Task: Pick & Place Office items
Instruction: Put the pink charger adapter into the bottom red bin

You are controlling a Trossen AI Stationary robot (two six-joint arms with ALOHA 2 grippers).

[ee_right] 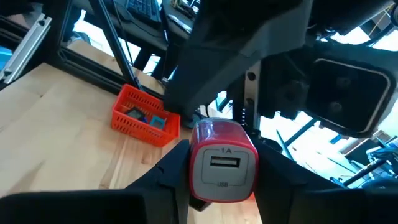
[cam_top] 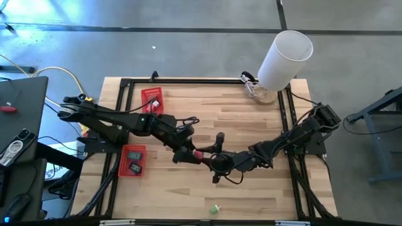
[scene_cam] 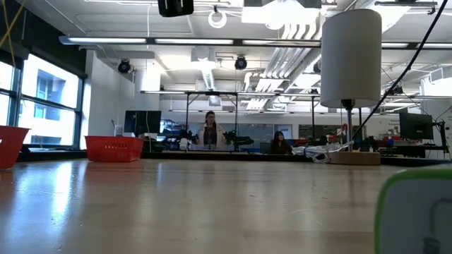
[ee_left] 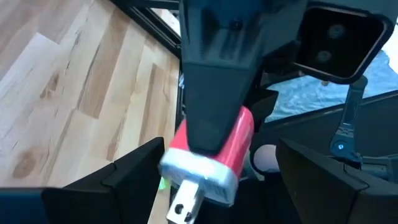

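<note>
You have both arms meeting over the middle of the pale, wood-grained plank counter (cam_top: 251, 125), inside its black metal frame. Your right pincer (ee_right: 221, 180) is clamped on a glossy red USB wall charger (ee_right: 222, 158), a rounded block whose grey end face carries a rectangular socket and the marking "1A"; its dark matte fingers (ee_right: 168, 171) press the block from both sides. From the left wrist view you see the same charger's other end, a silvery-white cap with a metal prong, sticking out toward your left pincer (ee_left: 217, 180), whose angular black fingers (ee_left: 137, 168) stand wide apart on either side of the block without touching it. From above, the charger shows only as a small reddish spot between the two pincer tips, raised off the counter. Near the front edge of the counter lies a tiny green piece (cam_top: 215, 208), well apart from both arms; it appears as a blurred green-and-white rounded block at the edge of the low view. One red mesh basket (cam_top: 133, 161) beside the left arm holds several small dark pieces, and a second red mesh basket (cam_top: 152, 100) sits farther back with a small white piece inside. A tall, smooth white cylinder (cam_top: 286, 58) stands at the far right corner.
</note>
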